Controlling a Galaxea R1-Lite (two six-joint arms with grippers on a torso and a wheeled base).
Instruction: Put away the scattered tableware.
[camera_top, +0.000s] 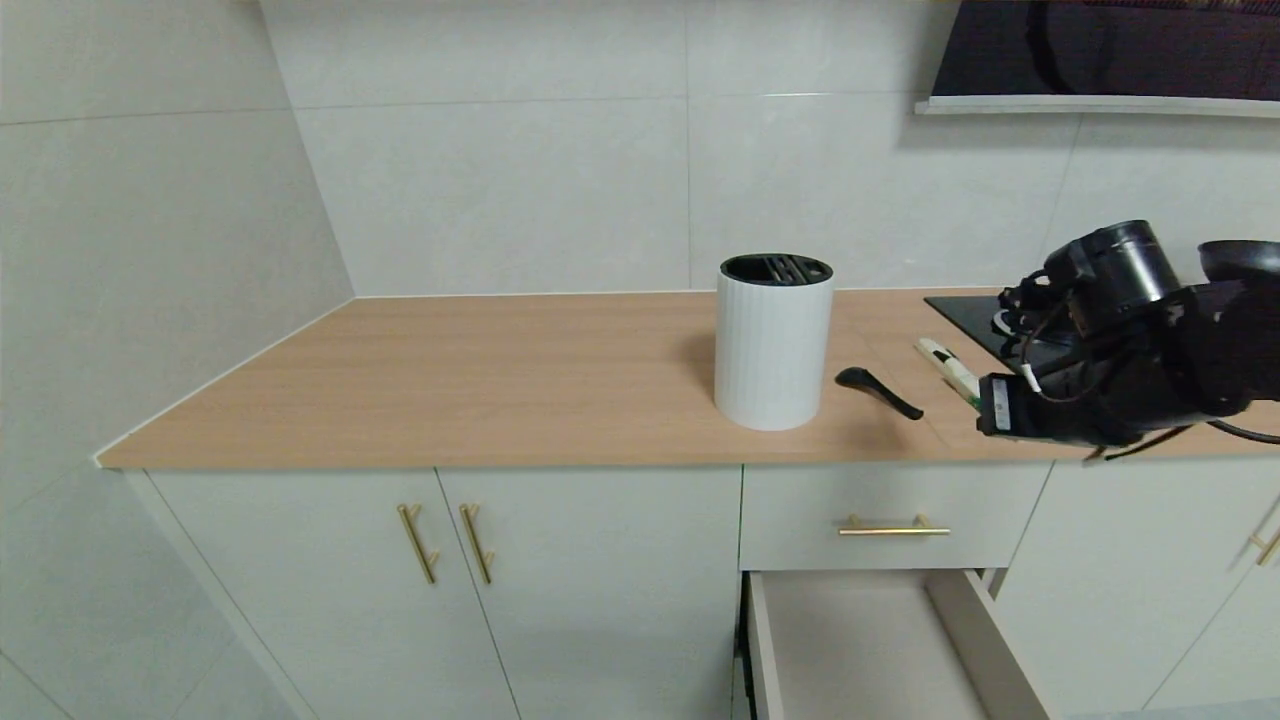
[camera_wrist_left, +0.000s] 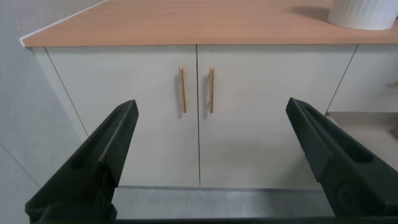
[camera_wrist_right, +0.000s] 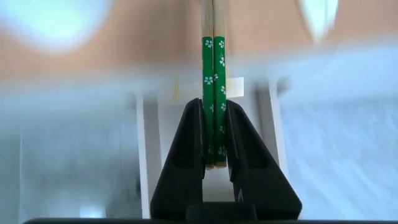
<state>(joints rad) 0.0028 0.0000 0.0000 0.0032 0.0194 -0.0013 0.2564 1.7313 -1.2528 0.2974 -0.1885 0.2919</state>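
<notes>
A: Which way does the holder lie from the right claw (camera_wrist_right: 214, 118)?
B: In the head view, at about nine o'clock; the white holder (camera_top: 773, 345) stands upright on the surface (camera_top: 500, 380), and a black utensil (camera_top: 878, 390) lies between the two; the claw is pinched tight on a pair of chopsticks (camera_top: 948, 365).
A: And their long axis?
B: It runs out from the claw toward eleven o'clock, slanted rather than upright; I judge they would need standing on end over the slotted top before they can go in.
A: Which arm is nearer?
B: The right, plainly; the left claw (camera_wrist_left: 211, 112) is spread wide and holds nothing, facing the cabinet doors (camera_wrist_left: 199, 137) under the surface.
A: What does the right wrist view add?
B: Both sticks side by side between the fingers, gripped at their green flowered ends; the head view gives the holder, and an open drawer (camera_top: 860, 640) toward five o'clock of it.
</notes>
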